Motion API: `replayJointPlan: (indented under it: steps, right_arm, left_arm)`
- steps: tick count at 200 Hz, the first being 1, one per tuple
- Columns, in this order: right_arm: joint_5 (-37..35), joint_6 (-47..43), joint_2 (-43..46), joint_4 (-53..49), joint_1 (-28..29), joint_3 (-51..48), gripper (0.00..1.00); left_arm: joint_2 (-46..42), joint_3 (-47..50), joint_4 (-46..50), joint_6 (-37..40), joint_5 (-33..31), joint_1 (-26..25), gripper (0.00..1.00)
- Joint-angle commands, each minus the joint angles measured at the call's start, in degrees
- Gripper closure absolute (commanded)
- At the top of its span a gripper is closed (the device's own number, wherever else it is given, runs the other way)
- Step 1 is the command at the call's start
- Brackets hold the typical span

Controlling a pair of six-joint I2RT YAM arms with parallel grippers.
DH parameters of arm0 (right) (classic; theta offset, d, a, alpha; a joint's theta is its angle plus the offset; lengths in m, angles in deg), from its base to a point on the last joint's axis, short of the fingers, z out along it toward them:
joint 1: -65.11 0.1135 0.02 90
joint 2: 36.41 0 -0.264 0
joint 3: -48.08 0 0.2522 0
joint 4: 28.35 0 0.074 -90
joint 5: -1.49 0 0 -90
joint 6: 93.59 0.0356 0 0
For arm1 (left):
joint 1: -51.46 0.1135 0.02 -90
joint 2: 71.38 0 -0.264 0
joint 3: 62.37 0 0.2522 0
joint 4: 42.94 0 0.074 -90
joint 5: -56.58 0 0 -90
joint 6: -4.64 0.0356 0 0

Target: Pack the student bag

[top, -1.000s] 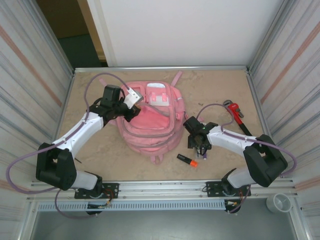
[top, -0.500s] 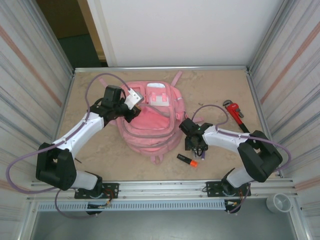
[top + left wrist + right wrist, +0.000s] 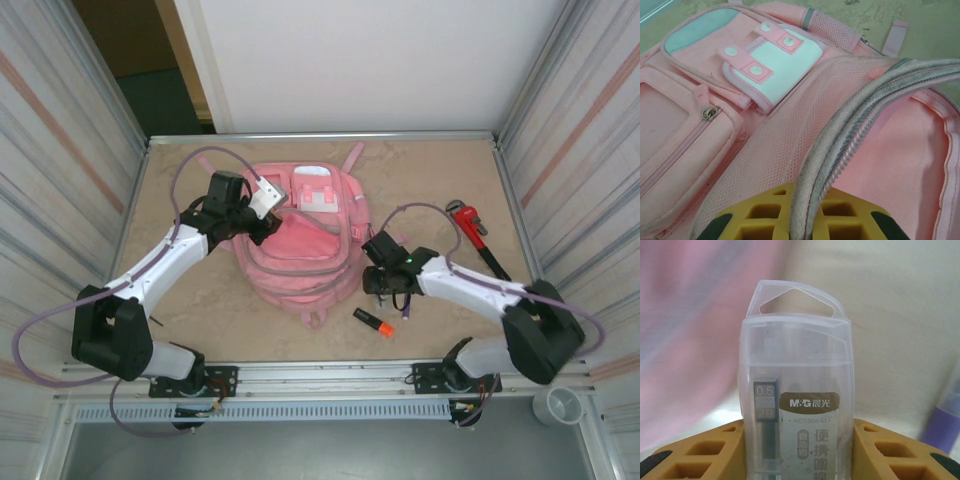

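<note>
- Table (image 3: 200,300): beige marbled top is taking up the whole work area, with metal walls standing on both sides.
- Student bag (image 3: 300,250): pink backpack is lying flat at table centre, slightly left of the middle, front pockets facing up and straps trailing toward the far edge. The main compartment is gaping open along the silver zip line. In the left wrist view the white patch pocket with two snap tabs and a mesh panel are sitting just past the lifted zip edge.
- Left gripper (image 3: 265,222): it is reaching over the bag's upper left part. In the left wrist view its yellow fingers (image 3: 760,222) are pinching the zip rim, jaws nearly closed on it, and holding that edge up off the pink lining.
- Right gripper (image 3: 385,282): it is hanging just beside the bag's right side, close to the table. In the right wrist view the yellow fingers (image 3: 705,452) are sitting against both sides of the lead case, jaws at a middling width and gripping it.
- Pipe wrench (image 3: 478,235): red head, dark handle, lying near the right wall, well apart from the bag.
- Tape roll (image 3: 556,405): pale ring sitting off the table, at the near right corner.
- Lead case (image 3: 795,390): clear plastic box with a hang tab, standing upright between the fingers, label reading 0.5 and 2B, background blurring behind it.
- Highlighter (image 3: 374,321): orange and black, lying on the table near the bag's lower right, just below the right gripper and not touching it.
</note>
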Motion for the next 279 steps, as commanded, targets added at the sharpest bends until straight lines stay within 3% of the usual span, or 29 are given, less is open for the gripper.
replayJointPlan:
  steps: [1,14,30,64,105,161,185,244,279]
  right_arm:
    - [12.04,-10.39,5.52,7.10,1.69,3.03,0.68]
    - [19.75,-16.17,4.05,8.52,2.89,6.19,0.68]
    - [24.11,-24.06,-0.49,6.91,5.01,11.60,0.66]
    - [26.15,-36.82,-10.26,5.34,5.76,21.34,0.66]
    - [30.64,-46.86,-20.96,2.76,2.46,31.50,0.66]
    - [22.55,-55.17,-26.09,11.72,2.19,34.41,0.66]
    - [16.29,-57.36,-27.78,18.16,2.25,32.91,0.64]
    - [8.54,-59.26,-28.19,34.96,3.56,27.02,0.61]
    - [8.42,-61.65,-29.08,39.37,3.99,25.24,0.55]
  left_arm:
    - [-1.94,-1.03,-0.75,-2.63,4.13,0.26,1.00]
    - [-2.11,-0.90,-1.46,-3.25,6.26,0.85,1.00]
    - [-2.37,-0.85,-2.08,-3.47,8.57,1.50,1.00]
    - [-3.16,-1.03,-1.87,-2.35,10.27,2.05,1.00]
    - [-3.52,-0.85,-1.52,-1.12,11.29,2.39,1.00]
    - [-4.11,-0.67,-1.08,0.78,14.10,2.40,1.00]
    - [-4.81,-0.24,-1.50,1.08,14.70,2.35,1.00]
    - [-6.07,-0.17,-2.38,0.38,17.92,2.40,1.00]
    - [-6.16,-0.17,-3.16,-0.47,18.49,2.62,1.00]
